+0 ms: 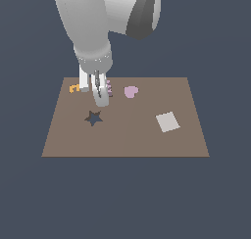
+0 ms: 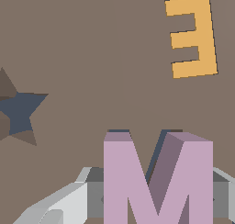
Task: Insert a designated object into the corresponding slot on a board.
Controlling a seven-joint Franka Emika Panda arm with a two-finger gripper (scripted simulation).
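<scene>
Upper left of the exterior view: claw (image 1: 99, 93) lowered over the far-left part of the brown board (image 1: 127, 135), fingers narrowed around the pale pink M block (image 1: 109, 89), of which only a small pink edge peeks out just beside the fingers. In the wrist view, M block (image 2: 156, 182) large at the lower centre-right of the frame, upright between grey finger parts on either side, so held by the claw (image 2: 151, 198). Just past the top edge of the block, thin dark slivers of a cutout (image 2: 120, 131), mostly hidden by the block; cannot tell whether block already seated in it.

Orange E (image 2: 192, 37) flat on the board (image 2: 92, 44) at the upper right of the wrist view; in the exterior view a small orange piece (image 1: 74, 88) near the board's far-left corner. Dark blue star-shaped cutout (image 1: 93, 118) nearer the camera than the claw, also at the left edge of the wrist view (image 2: 18, 110). Pink heart (image 1: 131, 91) just right of the claw, apart from it. Pale grey square (image 1: 168, 121) toward the board's right side, well apart. Board flat on the dark blue-grey worktop (image 1: 225, 194).
</scene>
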